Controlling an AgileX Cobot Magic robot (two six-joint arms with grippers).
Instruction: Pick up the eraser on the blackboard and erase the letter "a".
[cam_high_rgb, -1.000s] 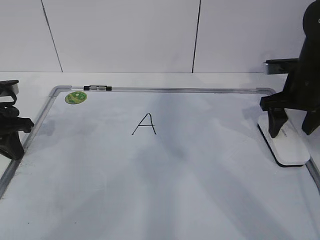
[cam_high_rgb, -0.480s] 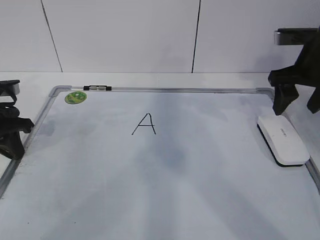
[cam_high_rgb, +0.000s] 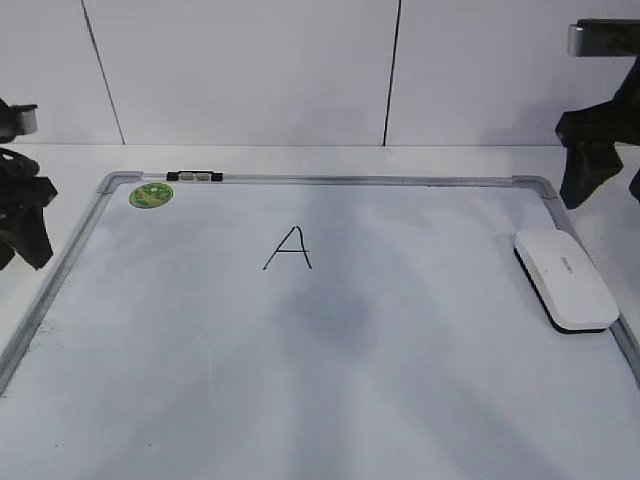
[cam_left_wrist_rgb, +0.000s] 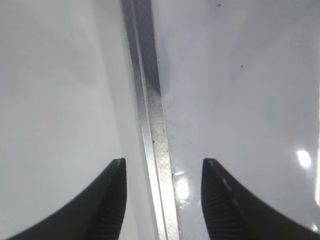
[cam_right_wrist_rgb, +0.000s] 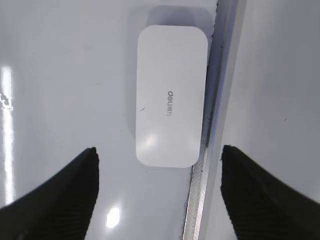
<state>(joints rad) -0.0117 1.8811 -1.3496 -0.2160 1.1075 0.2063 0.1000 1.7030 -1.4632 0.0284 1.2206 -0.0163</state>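
Observation:
The white eraser (cam_high_rgb: 565, 280) lies flat on the blackboard (cam_high_rgb: 350, 181) by its right frame rail. It also shows in the right wrist view (cam_right_wrist_rgb: 171, 95). My right gripper (cam_high_rgb: 607, 195) is open and empty, raised above and behind the eraser; in its wrist view (cam_right_wrist_rgb: 159, 151) the jaws straddle the eraser's near end from above. My left gripper (cam_high_rgb: 18, 255) is open and empty over the board's left rail (cam_left_wrist_rgb: 150, 110), as its wrist view (cam_left_wrist_rgb: 163, 162) shows. No lowercase cursive "a" shows. An angular capital "A" (cam_high_rgb: 289, 248) is written at the upper middle.
A round green sticker (cam_high_rgb: 151, 194) sits in the board's far left corner. A small black-and-white clip (cam_high_rgb: 195, 176) sits on the far rail. A faint grey smudge (cam_high_rgb: 340, 310) lies below the "A". A white panelled wall stands behind.
My right gripper has lifted off the eraser, up and to the right, leaving it on the board. My left gripper has also risen beside the left rail.

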